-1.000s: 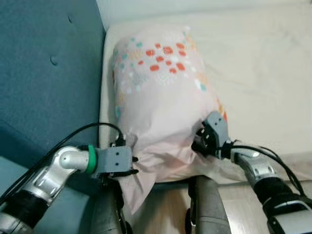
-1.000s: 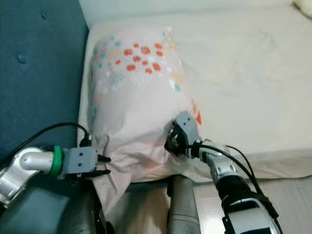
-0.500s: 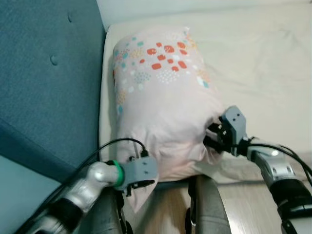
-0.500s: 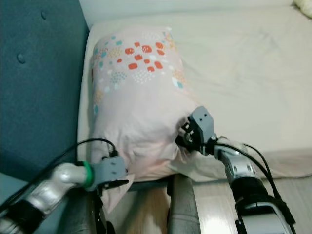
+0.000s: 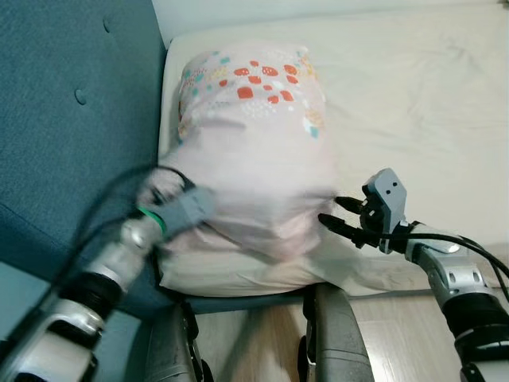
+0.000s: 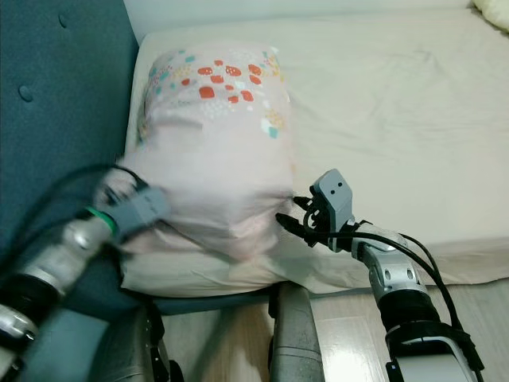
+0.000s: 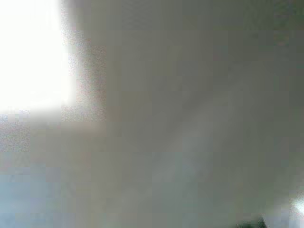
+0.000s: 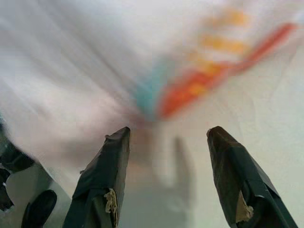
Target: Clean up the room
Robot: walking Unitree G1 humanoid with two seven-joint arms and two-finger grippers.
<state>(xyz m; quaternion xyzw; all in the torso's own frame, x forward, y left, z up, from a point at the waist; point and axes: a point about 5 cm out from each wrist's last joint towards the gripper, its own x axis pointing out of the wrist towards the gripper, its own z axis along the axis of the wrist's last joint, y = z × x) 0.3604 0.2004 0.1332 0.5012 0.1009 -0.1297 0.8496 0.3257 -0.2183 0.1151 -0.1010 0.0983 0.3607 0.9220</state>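
Note:
A pale pink pillow (image 5: 250,151) printed with red, orange and teal dots lies on the cream bed (image 5: 421,103), close to the teal headboard. My left gripper (image 5: 184,208) is motion-blurred against the pillow's near left side. The left wrist view is a blur of pale fabric (image 7: 180,118). My right gripper (image 5: 336,216) is open just off the pillow's near right corner, and nothing sits between its fingers (image 8: 107,166). In the right wrist view the pillow (image 8: 142,61) is smeared by motion just beyond the fingertips.
A padded teal headboard (image 5: 71,119) rises on the left. The mattress stretches away to the right, with a pale cushion corner (image 6: 495,6) at its far end. My grey legs (image 5: 338,334) stand at the bed's edge on a wooden floor (image 5: 406,334).
The right gripper has let go of the pillow and opened, drawing back to the right. The left arm has swung up and forward against the pillow, which now lies farther onto the bed.

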